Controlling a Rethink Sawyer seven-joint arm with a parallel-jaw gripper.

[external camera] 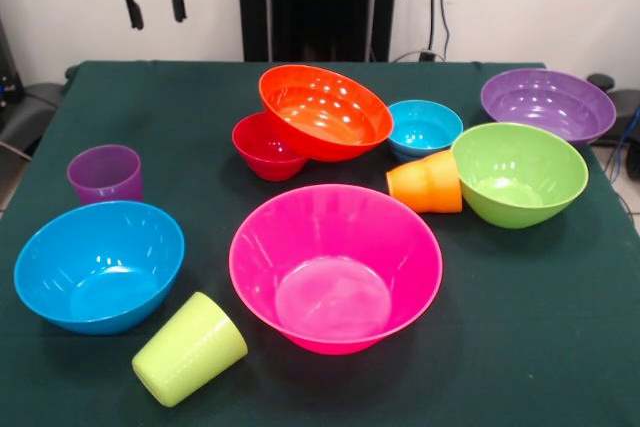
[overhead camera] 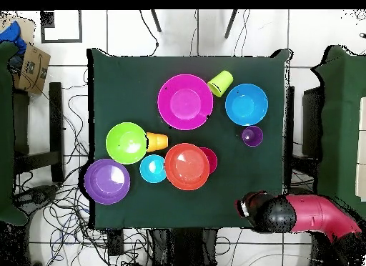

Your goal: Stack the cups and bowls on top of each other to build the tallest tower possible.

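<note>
You're near the start: on the counter [external camera: 560,347] only the orange bowl [external camera: 325,112] is stacked, tilted on the small red bowl [external camera: 266,147]. The pink bowl [external camera: 335,267] sits alone in front, so it probably makes your best base. The blue bowl [external camera: 98,265], green bowl [external camera: 518,173] and purple bowl [external camera: 548,105] sit close to the edges; the middle is crowded. Your end effector [external camera: 154,5] hangs released, empty, above the far corner.
</note>
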